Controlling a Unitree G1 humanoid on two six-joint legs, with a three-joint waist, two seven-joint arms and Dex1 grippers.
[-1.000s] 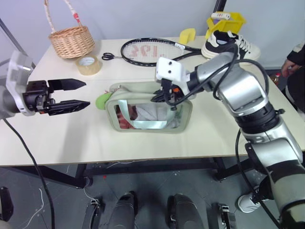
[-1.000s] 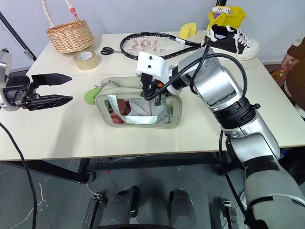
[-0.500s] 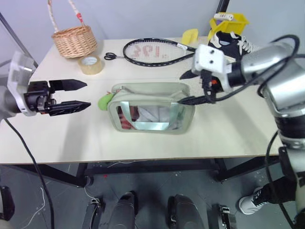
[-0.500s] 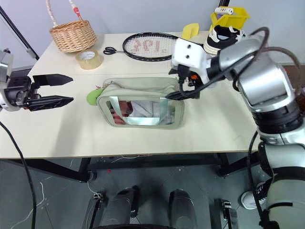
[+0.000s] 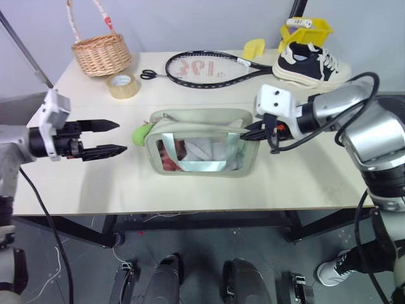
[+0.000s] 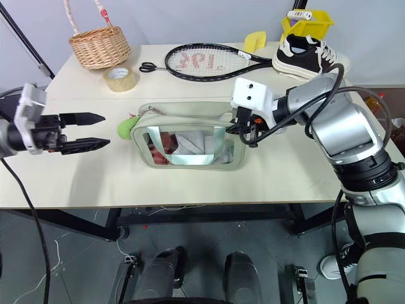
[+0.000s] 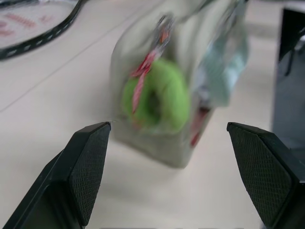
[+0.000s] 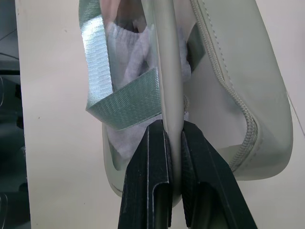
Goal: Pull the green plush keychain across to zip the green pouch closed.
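Observation:
The green pouch (image 5: 202, 144) lies in the middle of the table, white and red contents showing through its clear window under a mint strap (image 8: 125, 102). At its left end hangs the green plush keychain (image 5: 140, 133), lime and fuzzy, on a red-and-white cord. My left gripper (image 5: 120, 137) hovers open just left of the keychain (image 7: 159, 98), pointing at it without touching; its fingers (image 7: 88, 167) stand wide to either side. My right gripper (image 5: 248, 134) is shut on the pouch's right end, its fingers (image 8: 155, 157) pinching the pale rim (image 8: 170, 71).
Along the far side of the table are a wicker basket (image 5: 101, 54), a tape roll (image 5: 123, 85), scissors (image 5: 150, 74), a racket (image 5: 209, 66), a black-and-white shoe (image 5: 310, 63), a yellow bin (image 5: 307, 28) and a yellow-green object (image 5: 254, 46). Bare tabletop (image 5: 82, 183) lies in front.
The right gripper swung from above the pouch to its right end, opened, and has closed on the rim. The left gripper sank and moved closer to the keychain, still open.

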